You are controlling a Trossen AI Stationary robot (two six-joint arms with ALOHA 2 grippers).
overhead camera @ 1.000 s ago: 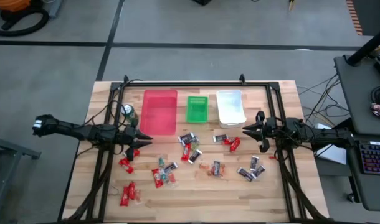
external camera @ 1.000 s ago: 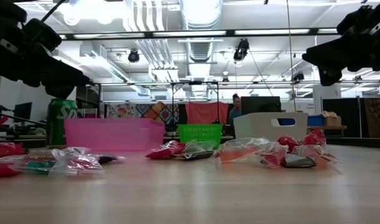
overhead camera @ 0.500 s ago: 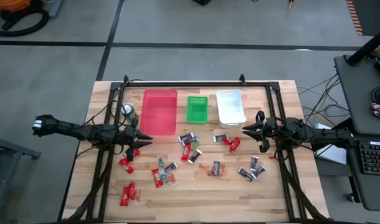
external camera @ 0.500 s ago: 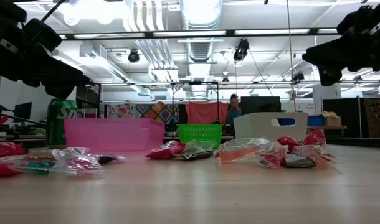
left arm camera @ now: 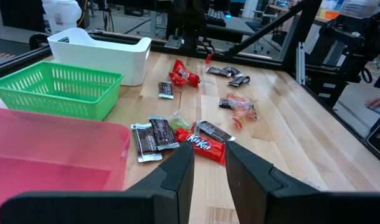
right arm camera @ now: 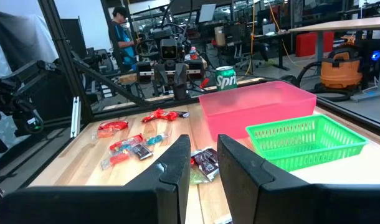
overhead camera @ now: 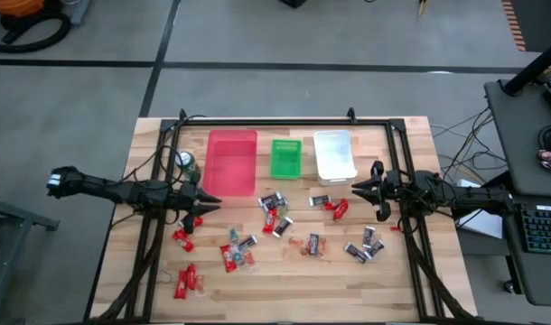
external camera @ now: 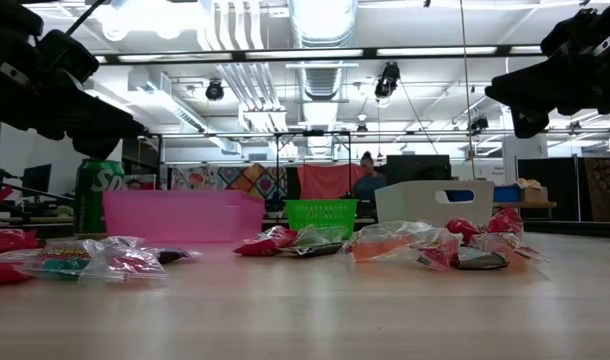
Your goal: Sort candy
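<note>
Wooden slatted tabletop (overhead camera: 284, 280) shows nothing moved: small wrapped candy (overhead camera: 275, 221) still lies scattered below three empty plastic bins, left gripper (overhead camera: 206, 207) and right gripper (overhead camera: 370, 189) hovering narrow, empty.

"KitKat" on a red candy wrapper (left arm camera: 202, 144); "Sprite" on the green can (right arm camera: 225, 78).

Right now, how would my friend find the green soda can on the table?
Look at the pink bin, the biggest of three bins along the table's far edge. The green can stands upright just beside it, on the left arm's side. It is the only tall round thing; everything else nearby is flat candy.
</note>
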